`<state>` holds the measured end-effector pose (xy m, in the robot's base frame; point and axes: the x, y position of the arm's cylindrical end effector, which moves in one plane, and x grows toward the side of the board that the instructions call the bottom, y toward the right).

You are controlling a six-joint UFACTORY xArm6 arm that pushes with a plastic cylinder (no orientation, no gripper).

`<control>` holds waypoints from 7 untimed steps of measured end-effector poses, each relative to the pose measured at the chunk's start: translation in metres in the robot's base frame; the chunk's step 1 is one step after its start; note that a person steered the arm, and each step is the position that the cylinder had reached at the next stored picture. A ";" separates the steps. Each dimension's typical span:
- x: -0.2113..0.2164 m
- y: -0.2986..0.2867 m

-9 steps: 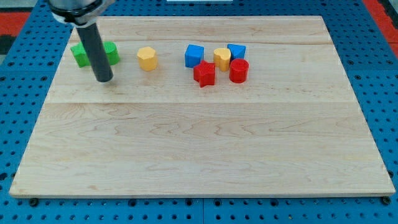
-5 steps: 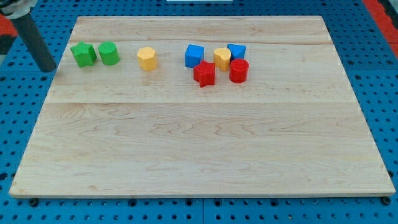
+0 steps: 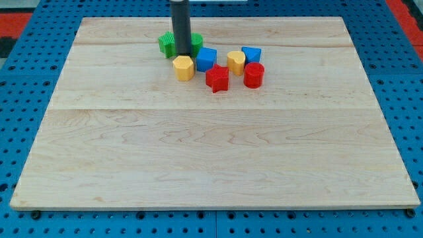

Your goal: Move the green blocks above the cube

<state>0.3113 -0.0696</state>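
Two green blocks sit at the view's top centre, one (image 3: 166, 45) left of the rod and one (image 3: 196, 42) right of it, both partly hidden by the rod. The blue cube (image 3: 207, 59) lies just below and right of them. My tip (image 3: 182, 54) rests between the two green blocks, just behind a yellow block (image 3: 184, 67) that lies left of the cube.
A red star-shaped block (image 3: 217, 78), a second yellow block (image 3: 236, 62), another blue block (image 3: 251, 55) and a red cylinder (image 3: 254, 75) cluster right of the cube. The wooden board (image 3: 211, 152) lies on a blue pegboard.
The rod swept from the view's left edge to the top centre. Both green blocks and the yellow block have shifted right, ending beside the blue cube.
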 end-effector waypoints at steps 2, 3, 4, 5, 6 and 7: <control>0.000 -0.127; -0.021 -0.139; -0.035 -0.115; -0.035 -0.079; -0.029 -0.035; -0.029 0.006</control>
